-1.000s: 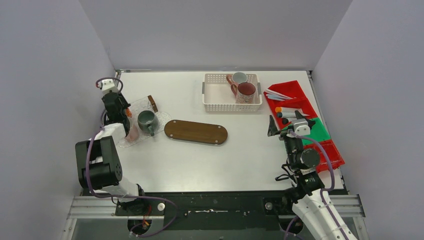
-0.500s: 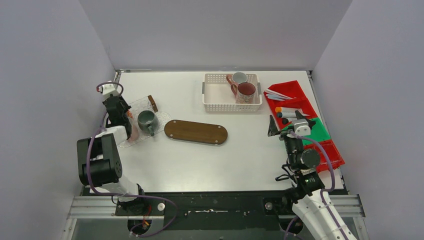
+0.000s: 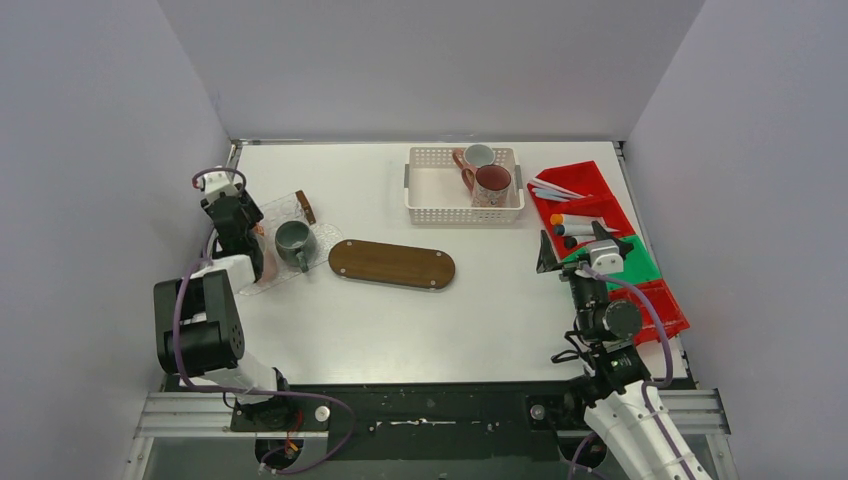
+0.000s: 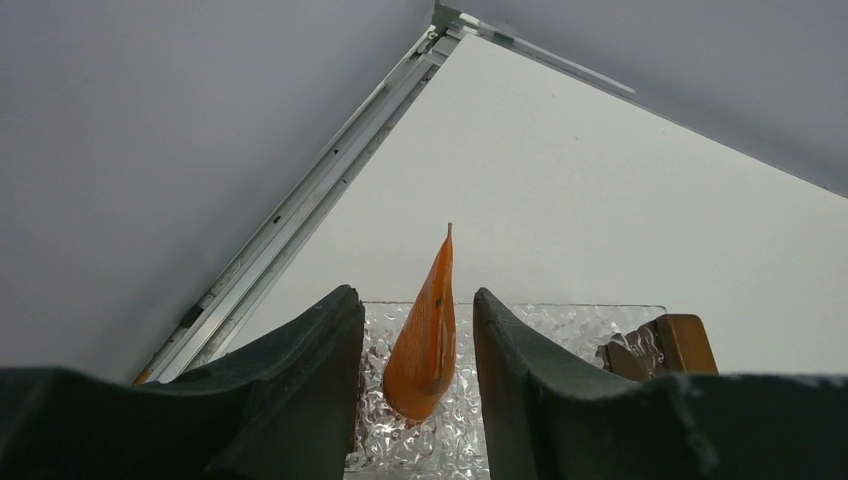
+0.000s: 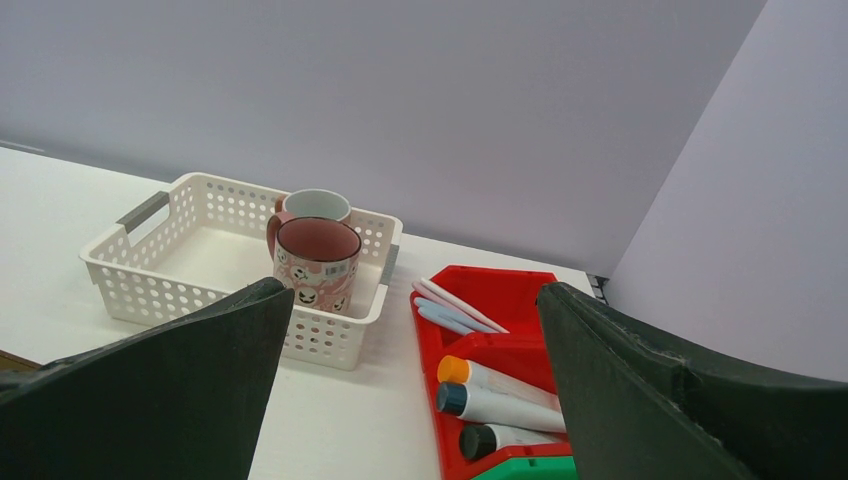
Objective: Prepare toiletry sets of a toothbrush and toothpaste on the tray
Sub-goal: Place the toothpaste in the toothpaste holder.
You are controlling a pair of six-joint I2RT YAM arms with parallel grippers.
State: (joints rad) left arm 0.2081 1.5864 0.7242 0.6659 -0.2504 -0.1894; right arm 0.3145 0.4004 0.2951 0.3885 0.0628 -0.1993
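Our left pincer (image 4: pixel 415 293) is part-spread, a slim gap each side of the orange tube (image 4: pixel 425 335), so not pinching it; tube stands tip-up over the glass tray (image 4: pixel 570 318) nr the dark green mug (image 3: pixel 293 241). Our right pincer (image 5: pixel 415 290) gapes wide by the red bin (image 5: pixel 505 285) of tubes (image 5: pixel 495 402) & brushes (image 5: pixel 450 305); we reckon it's poised for the next pick.

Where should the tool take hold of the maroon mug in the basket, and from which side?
Probably the rim of the maroon mug, from straight above, pinching its near wall inside and out. It stands upright, mouth open; the white mug crowds its far side, and the basket walls block a sideways approach.
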